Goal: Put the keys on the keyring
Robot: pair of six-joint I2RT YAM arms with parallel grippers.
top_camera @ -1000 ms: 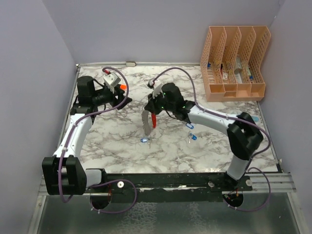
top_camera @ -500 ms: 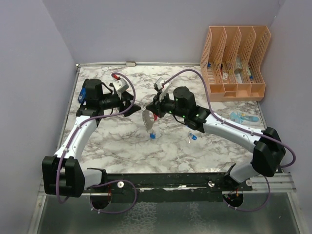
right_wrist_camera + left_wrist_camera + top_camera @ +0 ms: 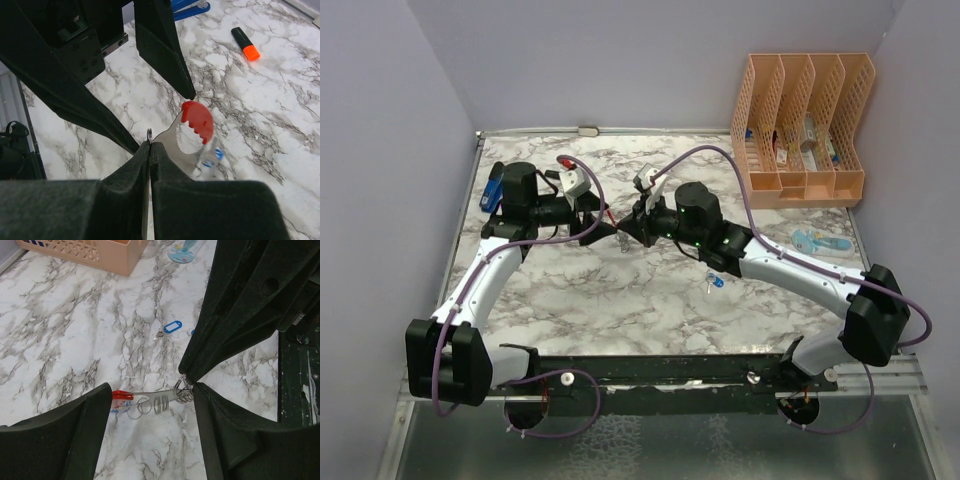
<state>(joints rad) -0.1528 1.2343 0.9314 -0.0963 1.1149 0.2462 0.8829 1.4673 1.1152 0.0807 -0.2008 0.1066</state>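
My right gripper (image 3: 150,146) is shut on the end of the keyring's grey band (image 3: 172,144). It holds the band level above the table, with the red loop (image 3: 198,120) pointing away. One blue key (image 3: 213,157) hangs under the loop. In the left wrist view the keyring (image 3: 159,396) lies across the gap of my open left gripper (image 3: 152,390), apart from both fingers. In the top view the two grippers meet tip to tip, left (image 3: 604,222) and right (image 3: 632,226). Another blue key (image 3: 713,283) lies on the marble and also shows in the left wrist view (image 3: 172,327).
An orange file organizer (image 3: 800,130) stands at the back right. A pale-blue flat item (image 3: 817,241) lies in front of it. A black marker with an orange cap (image 3: 245,43) and a dark-blue stapler-like thing (image 3: 187,7) lie behind the left arm.
My right gripper has raised the keyring from hanging down to level, with one key on it. My left gripper has moved right until its open jaws flank the keyring.
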